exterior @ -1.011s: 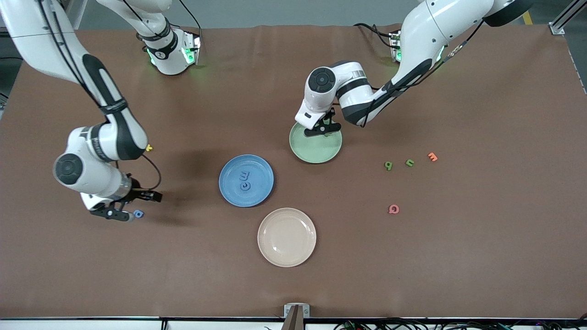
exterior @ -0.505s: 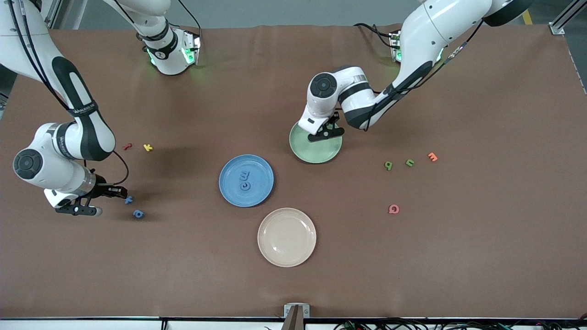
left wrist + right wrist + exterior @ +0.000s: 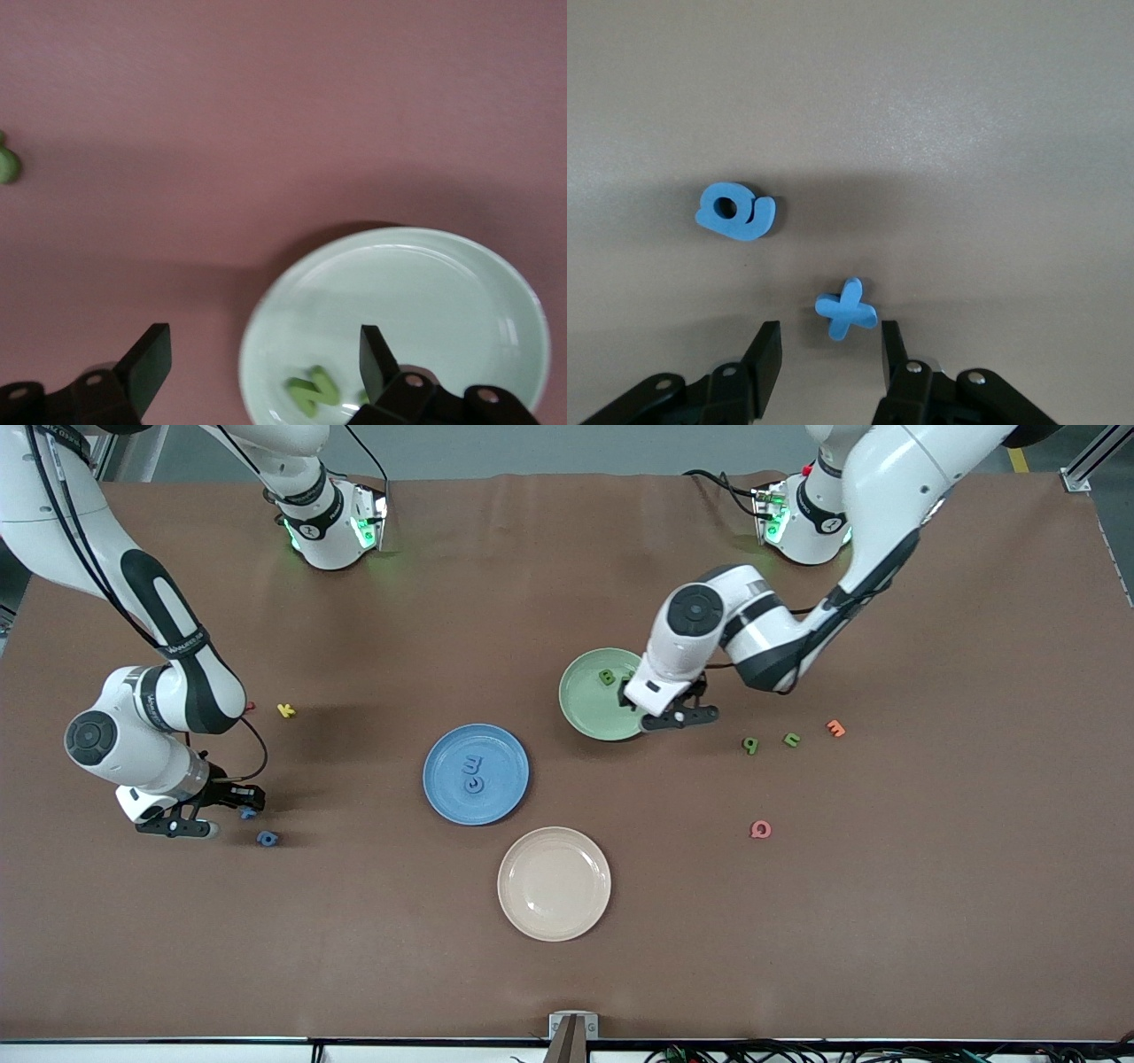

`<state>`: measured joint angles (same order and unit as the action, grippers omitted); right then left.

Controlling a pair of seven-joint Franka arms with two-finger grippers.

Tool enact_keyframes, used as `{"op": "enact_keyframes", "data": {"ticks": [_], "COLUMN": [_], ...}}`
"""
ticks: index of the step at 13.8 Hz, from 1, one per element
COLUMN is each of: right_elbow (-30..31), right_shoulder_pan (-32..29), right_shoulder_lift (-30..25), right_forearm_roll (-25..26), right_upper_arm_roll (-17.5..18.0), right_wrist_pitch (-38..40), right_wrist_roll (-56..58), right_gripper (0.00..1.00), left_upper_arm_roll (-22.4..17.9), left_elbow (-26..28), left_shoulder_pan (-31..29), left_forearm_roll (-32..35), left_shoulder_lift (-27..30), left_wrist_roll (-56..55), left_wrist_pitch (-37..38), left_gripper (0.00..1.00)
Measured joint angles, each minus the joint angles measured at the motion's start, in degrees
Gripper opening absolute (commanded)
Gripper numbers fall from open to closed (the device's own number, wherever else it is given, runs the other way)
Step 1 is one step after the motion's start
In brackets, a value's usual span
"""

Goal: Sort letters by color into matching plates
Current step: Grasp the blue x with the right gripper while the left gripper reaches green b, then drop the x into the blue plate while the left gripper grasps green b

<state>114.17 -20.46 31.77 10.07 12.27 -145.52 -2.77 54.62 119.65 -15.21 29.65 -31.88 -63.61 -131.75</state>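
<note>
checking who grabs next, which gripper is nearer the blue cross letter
Right. The right gripper sits open right at the blue cross letter; the left gripper hangs over the green plate's edge.

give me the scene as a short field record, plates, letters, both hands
blue plate: two blue letters in it
green plate: green letters in it
loose green letters: two, toward left arm's end
left hand: open, over green plate's edge
right hand: open around blue cross letter on table
other blue letter: loose beside it
cream plate: nearest front camera
</note>
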Motion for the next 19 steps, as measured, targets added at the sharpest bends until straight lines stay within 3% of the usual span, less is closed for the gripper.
{"op": "enact_keyframes", "data": {"ticks": [4,8,9,11,12,16,19], "right_elbow": [-0.3,-0.38,-0.4,-0.46,-0.61,-0.73,-1.02], "right_shoulder_pan": [-0.03,-0.05,-0.06,-0.11,-0.2,-0.28,0.21], "right_shoulder_lift": [0.64,1.82,2.02,2.01,1.97,1.95,1.78], "right_forearm_roll": [0.92,1.31,1.34,1.41,1.42,1.43,1.43], "right_upper_arm_roll": [0.0,-0.01,-0.01,-0.07,-0.08,-0.02,1.13], "right_wrist_pitch": [-1.02,-2.71,-2.99,-3.01,-3.0,-2.87,-0.69], "right_wrist_roll": [0.0,0.0,0.0,0.0,0.01,0.0,-3.53], "right_gripper": [0.54,0.53,0.45,0.13,0.02,0.0,0.0], "left_upper_arm_roll": [0.72,0.93,0.95,0.99,0.99,0.99,0.99], "left_elbow": [4.92,9.26,9.86,10.73,11.21,12.53,12.59], "left_shoulder_pan": [-7.47,-13.49,-14.69,-16.97,-18.19,-21.74,-21.99], "left_forearm_roll": [5.26,11.63,12.62,14.42,15.61,22.52,23.56], "left_shoulder_lift": [1.2,1.27,1.27,1.27,1.25,-0.47,-2.0], "left_wrist_roll": [5.15,8.7,10.16,13.24,14.53,15.49,15.51], "left_wrist_pitch": [-1.3,-7.86,-8.69,-9.92,-10.63,-12.18,-12.88], "left_gripper": [0.96,0.96,0.96,0.96,0.96,0.95,0.92]}}
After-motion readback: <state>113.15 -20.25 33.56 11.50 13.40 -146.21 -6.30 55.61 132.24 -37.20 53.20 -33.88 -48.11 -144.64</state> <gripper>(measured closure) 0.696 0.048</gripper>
